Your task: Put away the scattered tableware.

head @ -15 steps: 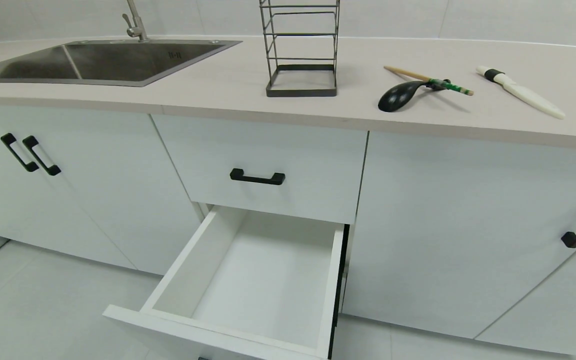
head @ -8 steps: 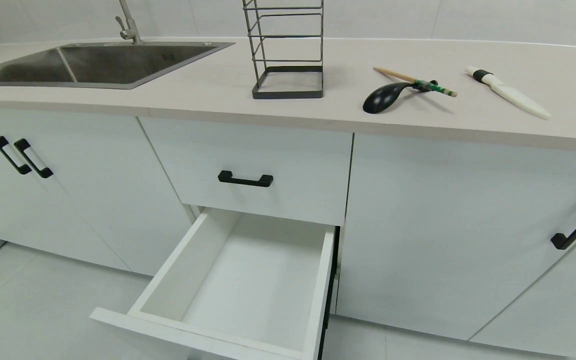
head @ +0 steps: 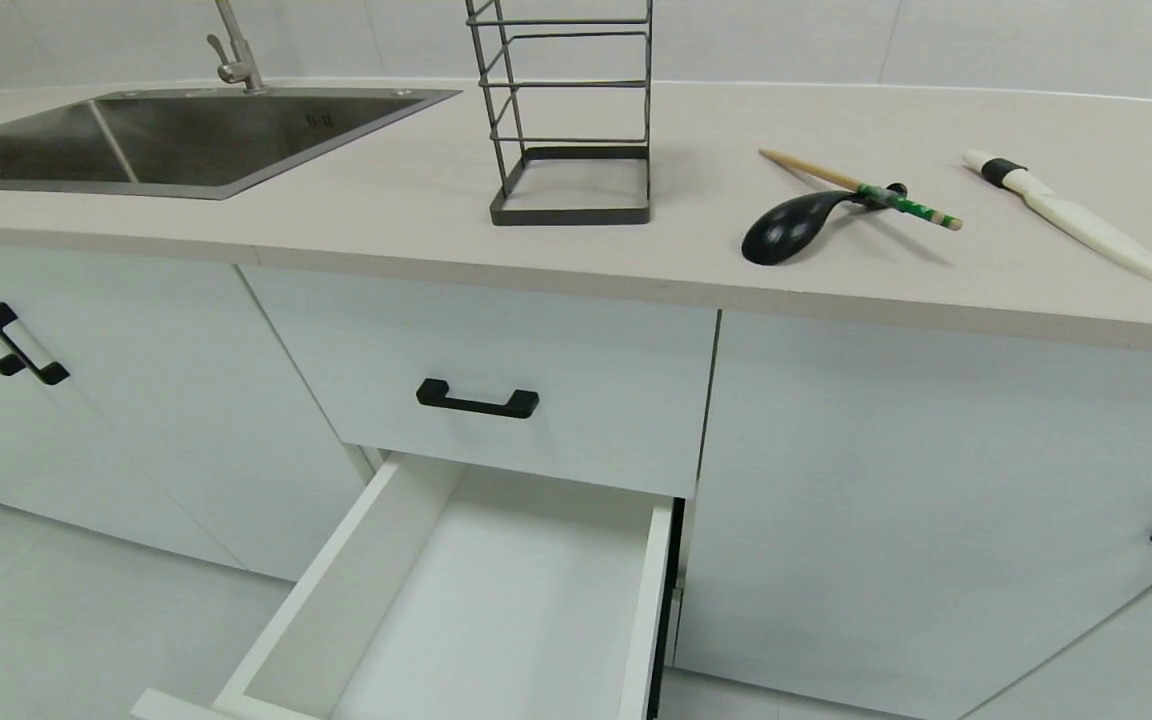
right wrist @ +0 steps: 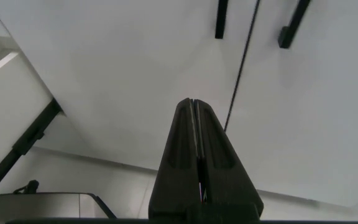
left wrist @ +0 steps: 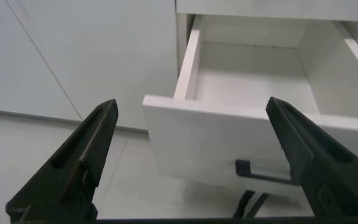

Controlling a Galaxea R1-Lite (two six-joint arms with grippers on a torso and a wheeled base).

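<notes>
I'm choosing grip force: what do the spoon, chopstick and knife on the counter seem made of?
Spoon: glossy black, likely plastic or melamine, from its sheen.
Chopstick: wood or bamboo, with a matte tan shaft and a green painted end.
Knife: smooth off-white with a black band; plastic or ceramic, cannot tell which.

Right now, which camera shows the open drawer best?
Left wrist view: the open drawer shows its front panel, handle and inside together. The head view looks into it from above but crops its front. The right wrist view faces cabinet doors.
</notes>
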